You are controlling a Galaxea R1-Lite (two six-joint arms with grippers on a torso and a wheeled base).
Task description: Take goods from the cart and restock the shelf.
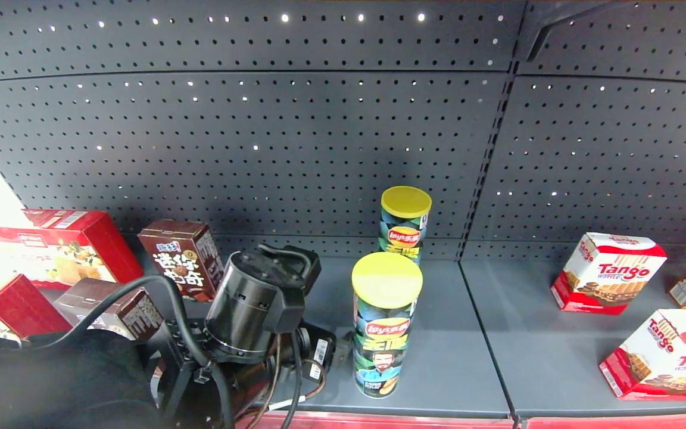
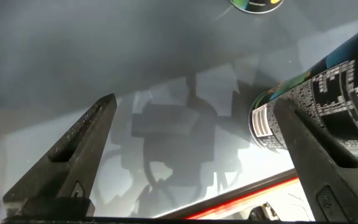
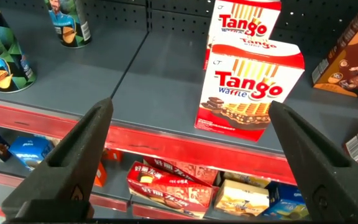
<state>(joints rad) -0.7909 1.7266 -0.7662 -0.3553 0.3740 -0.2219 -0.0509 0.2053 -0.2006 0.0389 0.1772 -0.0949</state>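
Note:
Two chip cans with yellow lids stand on the grey shelf (image 1: 474,357), one at the front (image 1: 386,325) and one behind it near the pegboard (image 1: 405,223). My left arm's wrist (image 1: 253,310) sits low over the shelf, just left of the front can. In the left wrist view my left gripper (image 2: 191,137) is open with bare shelf between its fingers. The front can (image 2: 328,99) lies just outside one finger (image 2: 309,155). My right gripper (image 3: 191,155) is open and empty, out in front of the shelf edge, facing the wafer boxes (image 3: 250,84).
Red boxes (image 1: 57,244) and brown chocolate boxes (image 1: 182,256) crowd the shelf's left end. Wafer boxes (image 1: 608,271) (image 1: 664,354) stand on the right bay. A perforated back wall (image 1: 259,149) closes the shelf. A lower shelf holds packets (image 3: 173,186).

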